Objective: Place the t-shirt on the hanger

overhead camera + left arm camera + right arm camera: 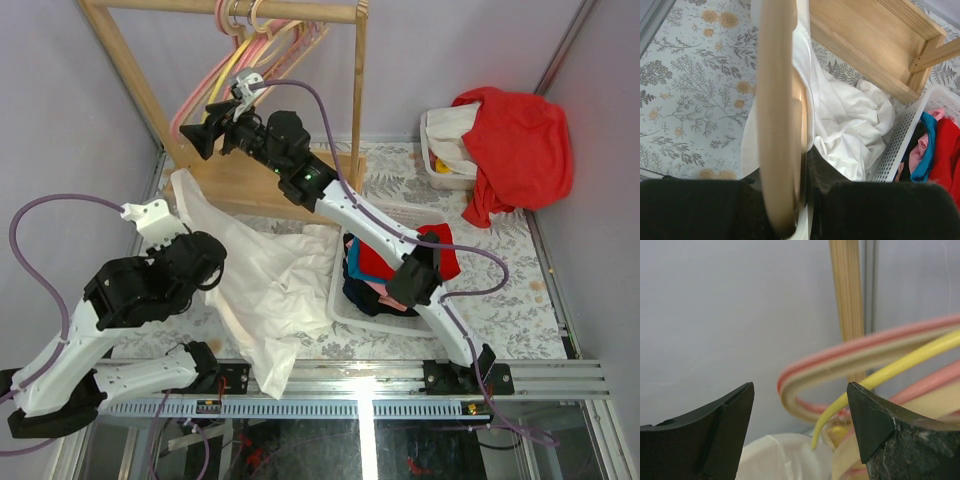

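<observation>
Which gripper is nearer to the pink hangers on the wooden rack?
Right. The right gripper, open, is just beside the pink hangers; the left gripper is far off at the t-shirt, shut on the hanger.

Close to my left wrist camera the hanger (776, 125) is only a blurred pale bar. The top edge cuts it off, so its hook and shoulders are out of sight. My left fingers (690, 210), clamped on it, are dark blurs cut by the bottom edge. The basket (900, 137) runs off the right edge. From above, the t-shirt (275, 285) covers the hanger and I cannot make it out. Past my right wrist the pink hangers (865, 347) and yellow hanger (910, 362) are soft and run off the right edge.
</observation>
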### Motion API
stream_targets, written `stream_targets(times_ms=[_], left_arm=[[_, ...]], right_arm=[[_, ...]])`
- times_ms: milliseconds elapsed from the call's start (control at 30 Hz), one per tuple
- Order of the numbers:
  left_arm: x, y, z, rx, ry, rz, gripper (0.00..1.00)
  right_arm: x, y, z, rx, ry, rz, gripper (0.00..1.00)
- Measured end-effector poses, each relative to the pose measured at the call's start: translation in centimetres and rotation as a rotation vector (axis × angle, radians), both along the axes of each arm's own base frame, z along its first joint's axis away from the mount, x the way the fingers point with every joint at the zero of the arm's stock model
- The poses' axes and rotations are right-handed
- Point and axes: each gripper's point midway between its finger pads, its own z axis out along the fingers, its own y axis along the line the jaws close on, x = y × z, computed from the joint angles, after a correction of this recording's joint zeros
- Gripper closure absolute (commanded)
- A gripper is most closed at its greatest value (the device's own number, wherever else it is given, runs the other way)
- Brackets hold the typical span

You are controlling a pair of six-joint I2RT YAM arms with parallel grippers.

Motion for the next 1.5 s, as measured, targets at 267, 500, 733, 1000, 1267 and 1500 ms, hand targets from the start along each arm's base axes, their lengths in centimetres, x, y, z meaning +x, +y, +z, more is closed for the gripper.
stream_targets(times_ms=[267, 500, 733, 1000, 1267, 1500], left_arm=[[0.0, 0.0, 0.2, 0.004, -0.006, -0.013, 1.00], [0.0, 0.1, 1.0, -0.006, -0.021, -0.020, 1.00], [-0.5, 0.8, 2.6, -0.055, -0.064, -0.015, 1.00], [-1.5, 2.4, 6.7, -0.173, -0.170, -0.007, 1.00], [-1.6, 3.0, 9.1, -0.208, -0.223, -0.003, 1.00], [-1.5, 2.0, 10.0, -0.150, -0.211, -0.093, 1.00]], right_arm=[[4.5, -0.4, -6.0, -0.111, 0.051, -0.216, 0.18], [5.8, -3.1, -7.2, -0.196, 0.054, -0.362, 0.18], [4.1, -6.8, -5.6, -0.231, 0.056, -0.413, 0.17], [-0.6, -12.6, -3.6, -0.269, 0.074, -0.390, 0.15], [-8.1, -21.0, 2.2, -0.226, 0.037, -0.333, 0.13], [-13.3, -27.4, 6.6, -0.143, -0.016, -0.319, 0.12]])
